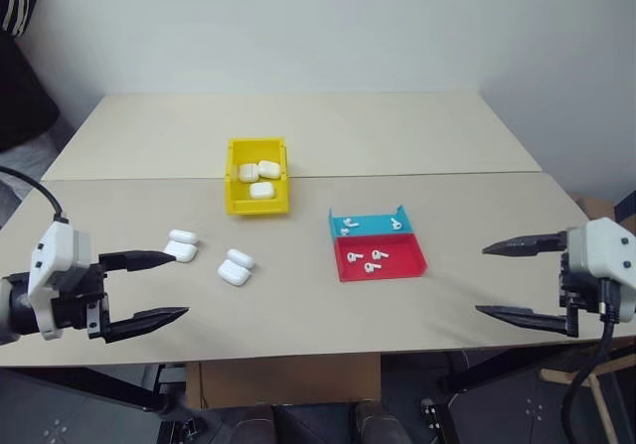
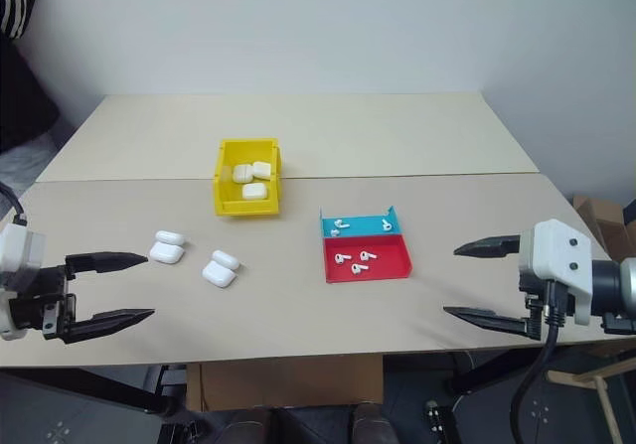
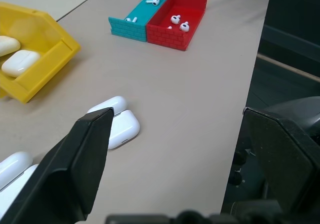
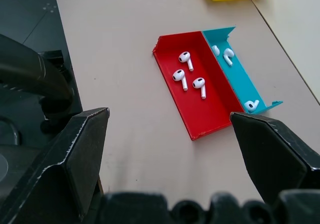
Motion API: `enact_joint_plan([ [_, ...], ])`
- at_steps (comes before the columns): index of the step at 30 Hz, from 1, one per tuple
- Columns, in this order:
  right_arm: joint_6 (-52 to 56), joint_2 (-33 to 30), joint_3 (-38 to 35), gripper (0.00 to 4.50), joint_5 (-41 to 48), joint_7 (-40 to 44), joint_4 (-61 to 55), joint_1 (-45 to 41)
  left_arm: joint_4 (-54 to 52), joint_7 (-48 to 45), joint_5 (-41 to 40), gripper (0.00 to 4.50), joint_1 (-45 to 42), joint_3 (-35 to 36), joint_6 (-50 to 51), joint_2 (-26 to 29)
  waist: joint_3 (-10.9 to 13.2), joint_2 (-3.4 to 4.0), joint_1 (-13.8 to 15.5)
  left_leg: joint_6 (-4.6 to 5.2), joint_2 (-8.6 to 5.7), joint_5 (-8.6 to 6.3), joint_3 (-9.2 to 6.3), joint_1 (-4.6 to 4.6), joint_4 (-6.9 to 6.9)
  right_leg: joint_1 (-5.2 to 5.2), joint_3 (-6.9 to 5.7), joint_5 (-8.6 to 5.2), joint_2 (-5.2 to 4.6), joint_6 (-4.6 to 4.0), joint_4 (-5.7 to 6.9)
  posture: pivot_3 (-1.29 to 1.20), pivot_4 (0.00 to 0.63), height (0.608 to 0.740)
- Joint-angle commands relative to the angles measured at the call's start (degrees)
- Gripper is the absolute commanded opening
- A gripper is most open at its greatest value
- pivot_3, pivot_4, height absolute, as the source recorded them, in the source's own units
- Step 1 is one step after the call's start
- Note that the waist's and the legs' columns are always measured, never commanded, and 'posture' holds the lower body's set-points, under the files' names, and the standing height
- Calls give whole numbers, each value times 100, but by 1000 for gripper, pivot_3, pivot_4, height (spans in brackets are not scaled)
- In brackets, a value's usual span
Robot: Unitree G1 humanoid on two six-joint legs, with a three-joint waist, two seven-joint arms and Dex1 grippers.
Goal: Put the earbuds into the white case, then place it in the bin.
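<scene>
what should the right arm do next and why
Probably bring the right pincer toward the red tray and pick up one earbud. Both pincers are open and hold nothing, the earbuds lie loose in the red and blue tray on the right arm's side, and two open white cases wait on the table nearer the left pincer.

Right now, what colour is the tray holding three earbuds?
Red: the red tray, beside the blue tray, shows best in the right wrist view.
</scene>
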Motion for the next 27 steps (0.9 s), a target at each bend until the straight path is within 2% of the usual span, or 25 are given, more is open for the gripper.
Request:
enact_joint_plan([
  [1,-111,-128,-81,4485,-1,33,-6,-101,-174,140,-59,4500,-30,52,170,105,0,0,1,0,0,0,0,0,0,0,0,0,0,0,0,0,150,740],
  [4,-57,-138,-118,4485,27,31,-64,-60,-348,700,46,4500,-107,57,321,-22,0,0,2,0,0,0,0,1,0,0,0,0,0,0,0,0,150,740],
  [8,-27,-107,-125,4485,17,-25,-140,13,-663,935,471,4500,169,170,57,-99,0,0,-6,0,-1,0,0,0,0,1,1,1,0,1,0,0,150,740],
  [14,5,-88,-106,4485,-21,-121,-225,80,-1093,1987,340,4500,-66,268,1117,11,0,0,14,-1,0,0,1,4,0,4,2,1,0,1,1,0,150,740],
  [15,15,-84,-112,4485,-13,-133,-237,90,-1187,2254,366,4500,-151,231,1365,40,0,0,18,-1,0,0,0,4,0,4,2,1,1,1,1,0,150,740],
  [18,44,-77,-117,4485,-13,-175,-269,125,-1321,3110,476,4500,-586,-224,2807,612,2,-7,25,-1,0,0,-1,1,0,2,0,11,1,18,1,0,150,740],
  [21,82,-65,-51,4485,-38,-267,-284,148,-1308,4281,363,4500,-1912,-924,4792,487,1,-3,32,-1,-4,0,-2,3,0,3,2,16,-1,29,1,0,150,740],
  [23,73,-59,-2,4485,-68,-305,-302,177,-1236,4735,387,4500,-2809,-1352,6018,294,1,-7,21,0,-6,0,-7,3,1,7,0,22,1,40,1,0,150,740],
  [25,87,-66,29,4485,-72,-321,-322,188,-1117,4971,269,4500,-3247,-1588,6473,238,1,-10,-6,0,-10,0,-9,2,1,10,1,23,1,41,1,0,150,740],
  [27,96,-80,78,4485,-77,-337,-302,160,-713,5270,-5,4500,-3554,-1840,6519,333,2,-11,-52,0,-12,-1,-10,-2,-1,2,7,23,1,41,1,0,150,740],
])
